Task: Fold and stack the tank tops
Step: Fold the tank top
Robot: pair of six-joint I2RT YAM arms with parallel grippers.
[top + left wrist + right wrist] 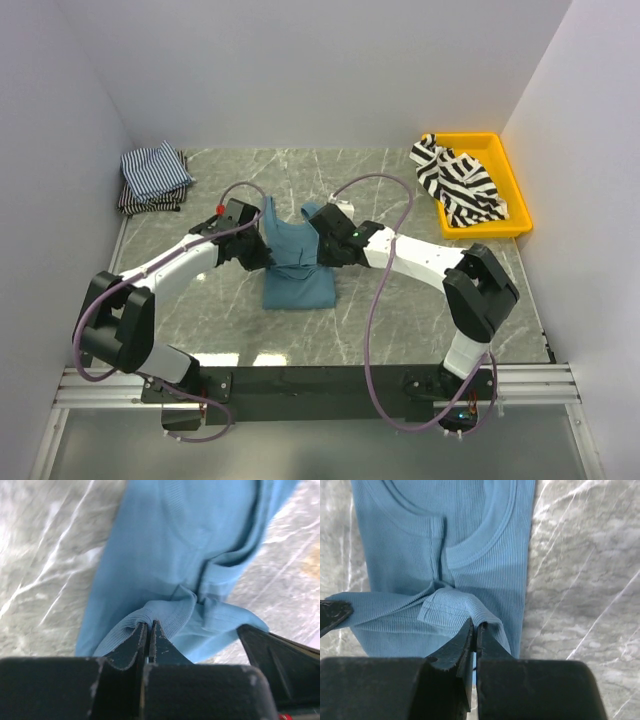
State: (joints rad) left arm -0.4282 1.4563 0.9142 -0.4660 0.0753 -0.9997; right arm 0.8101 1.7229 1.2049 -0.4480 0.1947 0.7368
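grey marble table (230, 320) with teal tank top (298, 285) mid-table, folded striped tops (152, 175) far left, yellow tray (495, 150) far right

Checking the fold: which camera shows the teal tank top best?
Top external: the whole teal tank top is in frame. The wrist views show only close parts: left a pinched fold, right the neckline and a pinched edge.

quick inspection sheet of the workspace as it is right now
surface: grey marbled table
job's things: plain teal-blue cloth tank top partly folded at centre; black-and-white striped tank top crumpled in the tray; folded finely striped tops piled far left
clutter: yellow plastic tray, far right
grippers: left gripper and right gripper each shut on a fold of the teal-blue top
cables: purple cables looping along both arms
surroundings: plain white walls
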